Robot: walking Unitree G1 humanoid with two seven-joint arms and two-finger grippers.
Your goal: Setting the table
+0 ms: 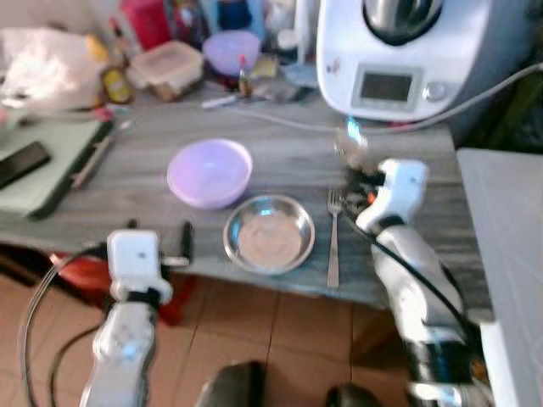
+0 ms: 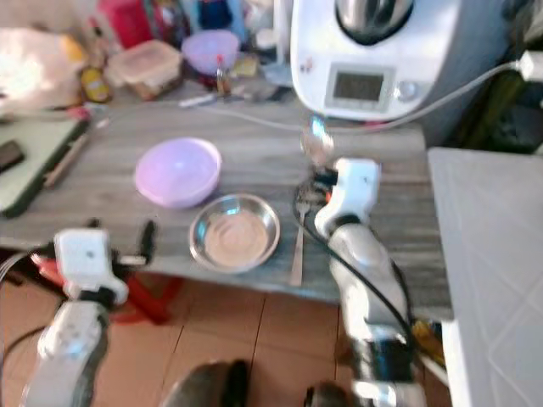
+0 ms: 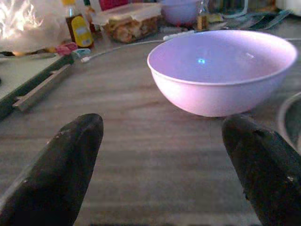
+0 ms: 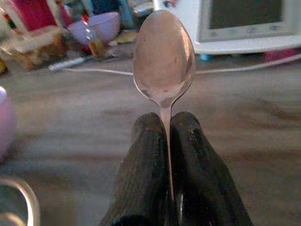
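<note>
A pale purple bowl (image 1: 209, 172) and a steel dish (image 1: 269, 233) sit side by side on the grey wooden table (image 1: 288, 161). A fork (image 1: 333, 233) lies just right of the dish. My right gripper (image 4: 164, 123) is shut on a metal spoon (image 4: 163, 56), held with its bowl up above the table behind the fork; the same spoon (image 1: 350, 140) glints in the left eye view. My left gripper (image 3: 162, 141) is open near the table's front edge, its two fingers (image 3: 70, 155) spread wide, pointing at the purple bowl (image 3: 221, 70).
A white kitchen machine (image 1: 399, 51) with a cable stands at the back right. Food boxes, bottles and a second purple bowl (image 1: 231, 49) crowd the back. A green board with a phone (image 1: 24, 161) lies at the left. A white counter (image 1: 509, 254) borders the right.
</note>
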